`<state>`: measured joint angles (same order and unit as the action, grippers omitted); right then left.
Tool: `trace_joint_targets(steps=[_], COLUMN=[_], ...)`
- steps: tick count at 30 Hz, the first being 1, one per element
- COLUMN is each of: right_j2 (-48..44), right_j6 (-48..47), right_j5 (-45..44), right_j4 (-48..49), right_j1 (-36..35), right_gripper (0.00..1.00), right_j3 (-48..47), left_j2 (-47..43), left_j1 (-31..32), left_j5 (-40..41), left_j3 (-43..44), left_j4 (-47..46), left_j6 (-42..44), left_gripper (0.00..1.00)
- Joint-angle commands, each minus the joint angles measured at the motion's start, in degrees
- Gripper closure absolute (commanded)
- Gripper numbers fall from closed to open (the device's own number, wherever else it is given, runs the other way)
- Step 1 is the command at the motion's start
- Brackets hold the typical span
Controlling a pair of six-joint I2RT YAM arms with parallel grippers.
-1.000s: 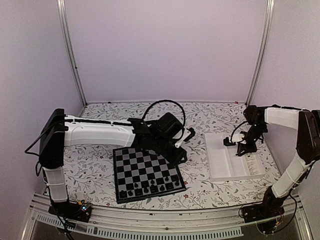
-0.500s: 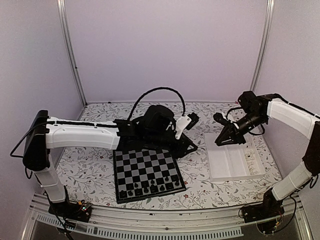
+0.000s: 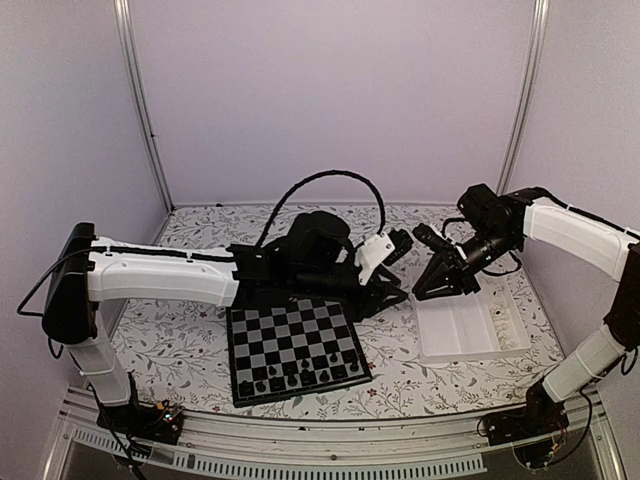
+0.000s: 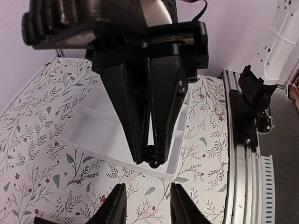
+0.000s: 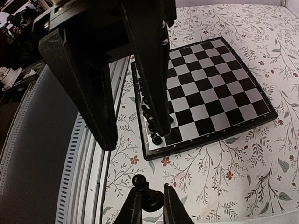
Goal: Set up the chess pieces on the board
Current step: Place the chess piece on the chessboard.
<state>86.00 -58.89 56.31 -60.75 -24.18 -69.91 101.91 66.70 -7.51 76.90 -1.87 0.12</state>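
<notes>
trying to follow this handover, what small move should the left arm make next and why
Probably ease the left pincer forward until its open fingers straddle the chess piece. The right pincer is shut on that black piece and holds it out in mid-air, tip to tip with the left one, just off the board, with a gap between them.

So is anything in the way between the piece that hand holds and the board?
Yes. The open left gripper hangs between the board and the black piece in the right gripper, by the far right corner.
</notes>
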Motion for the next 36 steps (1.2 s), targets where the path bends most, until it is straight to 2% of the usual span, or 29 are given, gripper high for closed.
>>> trace_joint_targets(steps=[1, 5, 20, 36], right_j2=[-0.2, -0.1, 0.2, -0.3], right_j6=[0.1, 0.7, 1.5, 1.9], right_j5=[3.2, 3.4, 3.4, 2.3], right_j4=[-1.1, -0.9, -0.6, 0.2], right_j1=[-1.4, -1.8, -2.5, -2.7], right_gripper=[0.86, 0.85, 0.86, 0.85], right_j3=[-1.7, -1.7, -1.6, -0.4], left_j2=[-0.8, -0.4, 2.1, 5.1], left_j1=[0.9, 1.0, 1.1, 1.1], left_j5=[0.0, -1.4, -3.4, -5.0], left_j3=[0.4, 0.7, 2.7, 5.4], left_j4=[-1.0, -0.9, -0.9, 0.4], left_j6=[2.7, 2.9, 3.0, 3.1], left_gripper=[0.65, 0.69, 0.71, 0.85])
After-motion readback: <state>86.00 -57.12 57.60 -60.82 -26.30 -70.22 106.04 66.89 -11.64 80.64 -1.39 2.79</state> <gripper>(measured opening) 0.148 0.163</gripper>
